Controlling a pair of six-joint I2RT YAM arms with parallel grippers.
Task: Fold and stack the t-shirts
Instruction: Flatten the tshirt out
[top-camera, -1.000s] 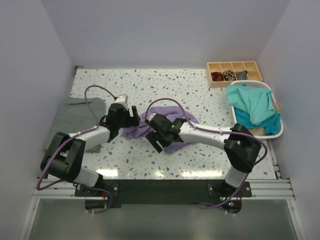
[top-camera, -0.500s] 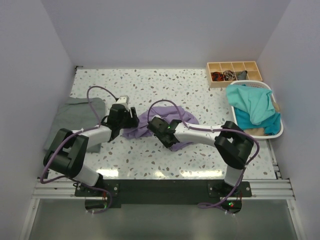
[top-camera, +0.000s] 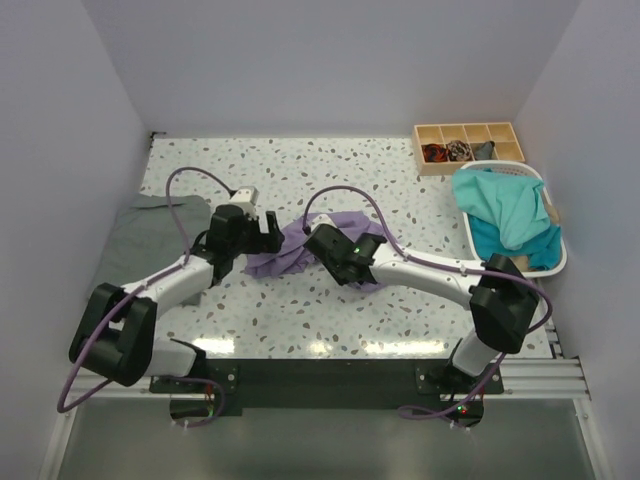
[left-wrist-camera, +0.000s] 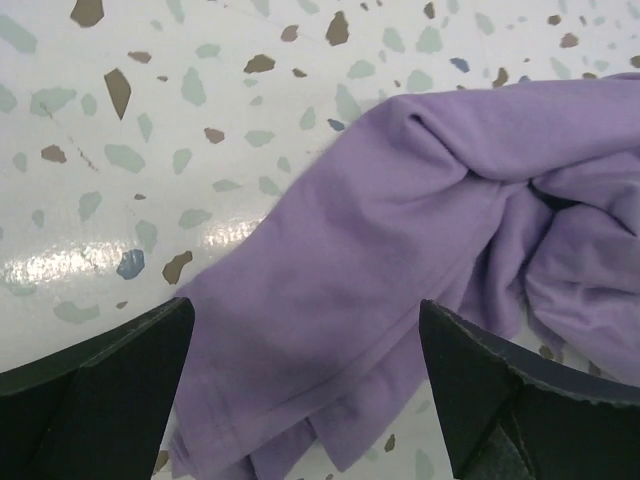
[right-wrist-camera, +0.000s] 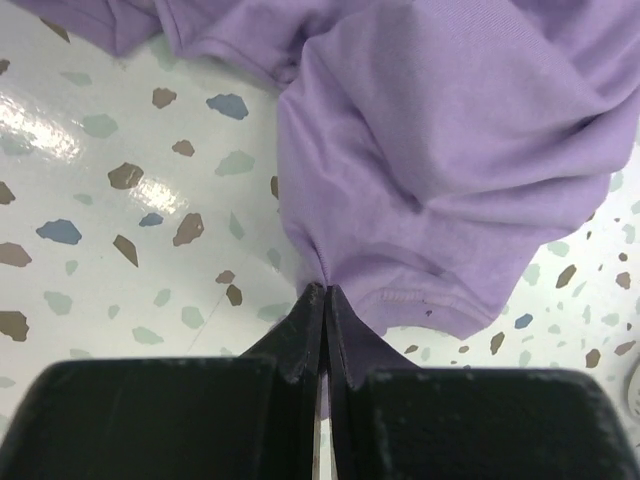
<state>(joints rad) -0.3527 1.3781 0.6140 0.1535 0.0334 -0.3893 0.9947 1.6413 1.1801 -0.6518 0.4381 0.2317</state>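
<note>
The lavender shirt (top-camera: 300, 243) lies crumpled in the middle of the speckled table (top-camera: 300, 165), between the two arms in the overhead view. The right gripper (top-camera: 347, 263) sits on the lower right part of the bundle. In its own wrist view, the right gripper (right-wrist-camera: 322, 290) has its two black fingers pressed flat together, with a thin pinch of the lavender shirt (right-wrist-camera: 450, 150) caught at their tips. The cloth fans out from that pinch toward the top of the frame, and a stitched hem shows just right of the tips.

The left gripper (top-camera: 262, 228) is at the left edge of the bundle. Seen from its wrist, the left gripper (left-wrist-camera: 305, 310) is spread wide, one finger in each lower corner of the frame. The lavender shirt (left-wrist-camera: 400, 250) runs between the fingers from the lower middle up to the right edge, and nothing is clamped.

A grey shirt (top-camera: 150, 235) lies flat at the left edge of the table. The teal shirts (top-camera: 505, 215) are heaped in the white basket (top-camera: 560, 255) at the right, with a wooden tray (top-camera: 467, 147) just above it.
</note>
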